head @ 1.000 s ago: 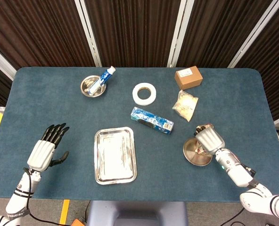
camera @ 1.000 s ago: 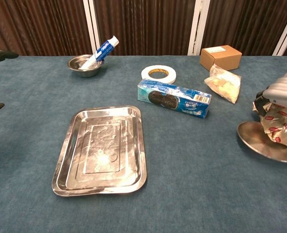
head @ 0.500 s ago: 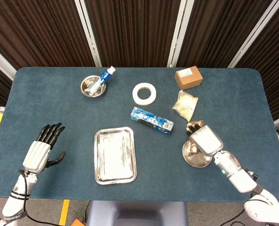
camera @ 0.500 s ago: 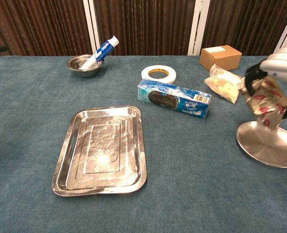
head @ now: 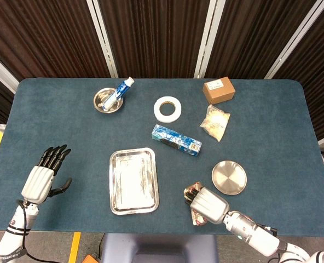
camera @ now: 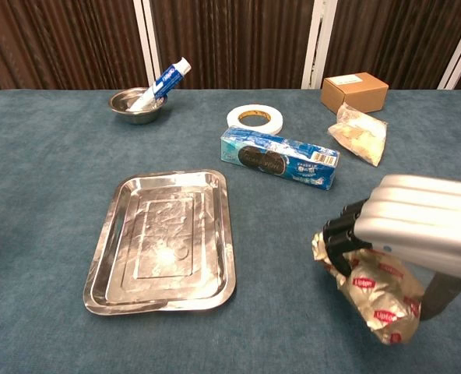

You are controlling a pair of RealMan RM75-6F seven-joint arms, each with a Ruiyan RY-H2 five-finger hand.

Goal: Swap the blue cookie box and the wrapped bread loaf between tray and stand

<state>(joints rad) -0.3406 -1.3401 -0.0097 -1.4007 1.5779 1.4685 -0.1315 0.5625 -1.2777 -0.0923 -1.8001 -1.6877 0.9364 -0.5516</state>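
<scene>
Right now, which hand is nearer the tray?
Right. The right hand, holding the bread loaf, is just off the tray's right edge; the open left hand sits farther off its left side.

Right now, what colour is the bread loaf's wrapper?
Shiny gold foil wrapper with small red labels, clearest in the chest view.

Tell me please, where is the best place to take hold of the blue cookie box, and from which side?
Probably from above, around the middle of the blue cookie box. It lies flat on the table, long and narrow, so fingers can close across its two long sides. Both sides look free: the tape roll and the tray lie apart from it.
</scene>
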